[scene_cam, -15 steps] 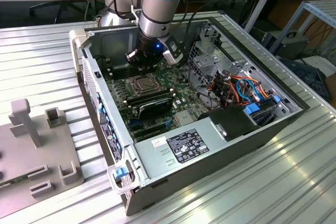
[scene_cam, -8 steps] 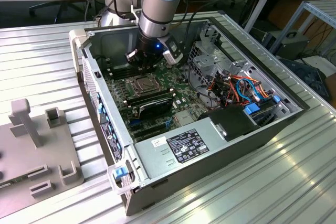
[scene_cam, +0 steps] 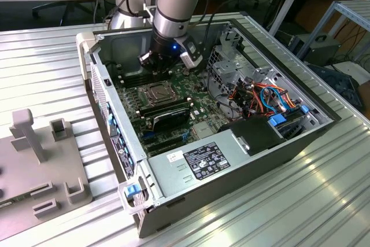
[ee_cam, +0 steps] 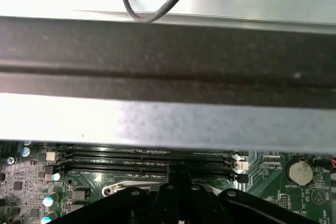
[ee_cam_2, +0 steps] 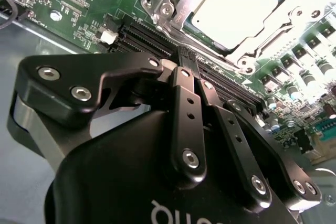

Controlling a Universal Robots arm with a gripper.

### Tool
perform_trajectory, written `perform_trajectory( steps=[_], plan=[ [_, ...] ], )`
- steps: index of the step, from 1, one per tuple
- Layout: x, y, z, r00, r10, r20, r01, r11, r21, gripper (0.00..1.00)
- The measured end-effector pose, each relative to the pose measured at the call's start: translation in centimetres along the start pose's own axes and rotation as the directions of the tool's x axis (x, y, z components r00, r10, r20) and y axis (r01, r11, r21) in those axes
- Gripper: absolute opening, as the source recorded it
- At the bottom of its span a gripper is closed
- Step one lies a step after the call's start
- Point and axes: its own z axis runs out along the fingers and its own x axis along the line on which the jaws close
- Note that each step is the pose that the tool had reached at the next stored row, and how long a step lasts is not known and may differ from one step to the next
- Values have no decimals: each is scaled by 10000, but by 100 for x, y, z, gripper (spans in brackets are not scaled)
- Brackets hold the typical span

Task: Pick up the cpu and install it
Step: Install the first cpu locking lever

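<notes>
End effector (ee_cam_2: pixel 181 69) poised low over memory slots (ee_cam_2: pixel 152 38), fingers drawn together, nothing visibly held between them; cpu (ee_cam_2: pixel 239 3) seated in motherboard socket (ee_cam_2: pixel 173 3), just beyond fingertips across the slots; square, no long axis; in exterior view, socket toward viewer from arm.

In the second wrist view the gripper (ee_cam_2: pixel 186 65) body hides much of the motherboard (ee_cam_2: pixel 94 3), and the cpu (ee_cam_2: pixel 239 3) is washed out by glare and cut off at the picture's edge. In the first wrist view the case wall (ee_cam: pixel 168 66) hides most of the board. In the exterior view the arm (scene_cam: pixel 176 4) covers the case's far wall, and the grey fixture (scene_cam: pixel 34 160) is cut off at the picture's edge.
</notes>
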Motion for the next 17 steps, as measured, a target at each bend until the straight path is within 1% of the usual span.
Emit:
perform_trajectory(
  steps=[2, 3, 8, 11, 14, 15, 17],
  plan=[
    [0, 4, -33, 10000, 0, -1, 0, 10000, 1, 11],
    [0, 5, -39, 10000, 0, -1, 0, 10000, 1, 11],
    [-1, 6, -42, 10000, 0, -1, 0, 10000, 3, 11],
    [0, 8, -56, 10000, 0, -2, 0, 10000, 4, 11],
    [-1, 11, -82, 10000, 0, -1, 0, 10000, 4, 11],
    [-1, 16, -109, 10000, 1, -1, -1, 10000, 3, 11],
    [-1, 19, -128, 10000, 0, 0, 0, 10000, 3, 11]
  ],
)
